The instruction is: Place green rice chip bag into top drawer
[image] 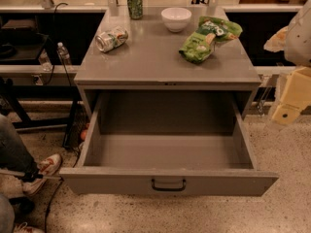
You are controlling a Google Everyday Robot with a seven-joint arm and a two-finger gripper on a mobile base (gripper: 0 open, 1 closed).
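Grey cabinet, seen from the front and above. The top drawer [121,181] stands pulled out toward us, its bare grey floor and side walls in full view, and a small black handle [168,185] sits at the middle of the front panel.

On the worktop [160,64] we note the green rice chip bag [206,39], crumpled, lying flat at the far right and running diagonally from the far-right corner toward the middle. It is outside the drawer. A white bowl [176,18] sits just left of the bag's far end, close to it. A green can [135,3] stands upright at the far edge, left of the bowl. A second can [111,39] lies on its side at the left, well apart from the bag.

The gripper [286,111] hangs at the right edge of the scene, beside the cabinet's right side, above worktop level and apart from the bag. It is spread wide open; it holds nothing that we can see.

Near left, on the floor: a shoe [46,171].
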